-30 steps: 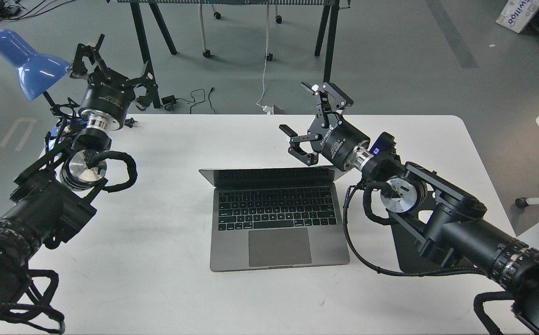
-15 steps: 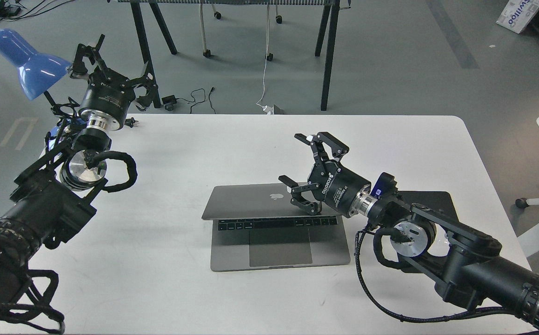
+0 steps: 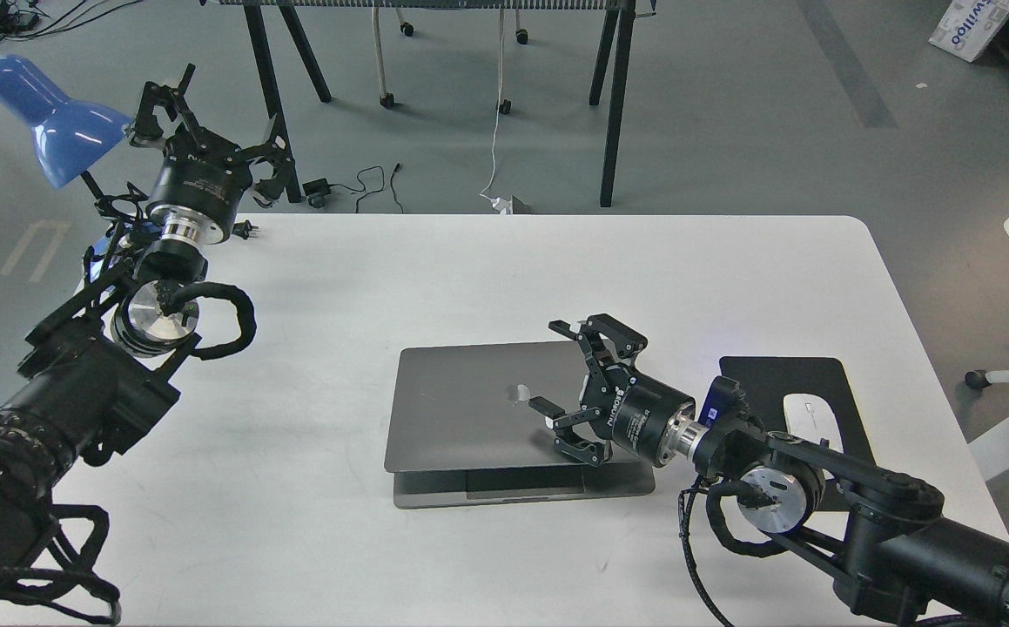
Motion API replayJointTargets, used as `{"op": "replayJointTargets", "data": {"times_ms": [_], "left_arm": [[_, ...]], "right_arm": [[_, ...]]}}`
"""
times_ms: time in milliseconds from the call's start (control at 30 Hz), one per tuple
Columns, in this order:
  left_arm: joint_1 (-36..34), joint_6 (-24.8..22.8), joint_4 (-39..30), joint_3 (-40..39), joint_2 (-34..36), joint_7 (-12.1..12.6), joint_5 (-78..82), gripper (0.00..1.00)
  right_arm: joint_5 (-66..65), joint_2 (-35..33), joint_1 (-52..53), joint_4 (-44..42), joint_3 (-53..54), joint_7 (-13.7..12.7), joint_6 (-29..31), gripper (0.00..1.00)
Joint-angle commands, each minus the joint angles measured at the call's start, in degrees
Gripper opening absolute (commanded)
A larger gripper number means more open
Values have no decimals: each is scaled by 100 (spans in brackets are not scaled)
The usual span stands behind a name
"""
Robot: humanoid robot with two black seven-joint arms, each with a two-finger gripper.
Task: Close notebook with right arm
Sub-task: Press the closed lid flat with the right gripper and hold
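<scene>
Space-grey metal notebook [image 3: 469, 409] lying near the middle of the white rectangular table [image 3: 365, 270], its lid lowered almost flat over the base. A thin strip of the base and trackpad shows along the near edge, below the lid's front edge. The apple logo on the lid appears as a pale spot near the lid's centre.

Right arm [image 3: 817, 514], black and multi-jointed with silver round joint caps and braided cable, enters from the lower right corner. Right gripper [image 3: 569, 383] sits over the right part of the lid, fingers spread wide apart with nothing between them; the near finger [image 3: 548, 409] lies against or just above the lid surface beside the logo, though contact cannot be confirmed.

Black rectangular mouse pad [image 3: 765, 383] lies on the table right of the notebook, partly covered by the arm, with a white computer mouse [image 3: 809, 418] resting on it.

Left arm [image 3: 95, 383] reaches along the far left edge of the table. Left gripper [image 3: 208, 113] is raised beyond the table's far left corner, fingers splayed wide and empty, just right of a blue metal desk lamp shade [image 3: 51, 117].
</scene>
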Motion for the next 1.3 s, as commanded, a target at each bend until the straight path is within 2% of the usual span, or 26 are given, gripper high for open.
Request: {"op": "replayJointTargets", "data": {"times_ms": [0,367,733,867,1033,1100,1200,1267], "left_arm": [[0,0,0,0,-8,-1,1,100],[0,0,0,9,-8,-1,1,100],[0,0,0,9,1,-1,1,100],[0,0,0,9,1,-1,1,100],[0,0,0,9,1,-1,1,100],[0,0,0,9,1,-1,1,100],[0,0,0,9,1,-1,1,100],[0,0,0,9,-8,-1,1,100]], "right_arm": [[-200,-2,-66,-40,-181,-12,-100,100],[-307,86,-110,-285,-508,-12,-724,100],[-289,33,-154,-14,-333,76,-707,100],[-289,-98,-163,267,343,76,-532,100],[-289,-345,-58,321,1643,15,505,100],[-298,-371,100,268,2092,-29,541,100],[-272,-459,320,49,2733,-240,533,100],[-219,-442,347,-205,3347,-258,541,100]]}}
